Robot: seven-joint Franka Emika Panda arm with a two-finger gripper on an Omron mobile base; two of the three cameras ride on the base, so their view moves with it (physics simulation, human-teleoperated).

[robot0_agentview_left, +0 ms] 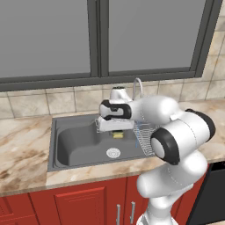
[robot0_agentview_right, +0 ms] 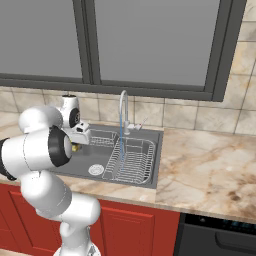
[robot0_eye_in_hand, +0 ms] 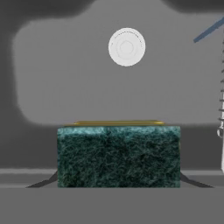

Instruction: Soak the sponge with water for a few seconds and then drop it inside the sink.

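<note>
A: What's nearest to us in the room?

B: Red cabinet doors (robot0_agentview_left: 79,202) under a marbled stone counter (robot0_agentview_left: 24,140). Set into the counter is one dark grey sink (robot0_agentview_left: 66,145) with one round silver drain (robot0_agentview_left: 113,153). Behind it come a beige tiled wall (robot0_agentview_left: 39,103) and a window (robot0_agentview_left: 101,37) with dark frames.

A: And the gripper?

B: The gripper (robot0_agentview_left: 115,130) hangs over the sink, at the basin's back right part. Its jaws are closed on one sponge (robot0_eye_in_hand: 118,155), pressing it from two sides. In the hand view the green scrub face fills the space between the tips, with a thin yellow edge above it and the drain far below.

A: Is the sponge in the water?

B: No. One thin blue stream of water (robot0_agentview_right: 120,145) falls from the one curved tap (robot0_agentview_right: 123,107) onto the wire rack (robot0_agentview_right: 131,161), and the sponge is held off to the side of it, above the basin floor and touching only the jaws.
</note>
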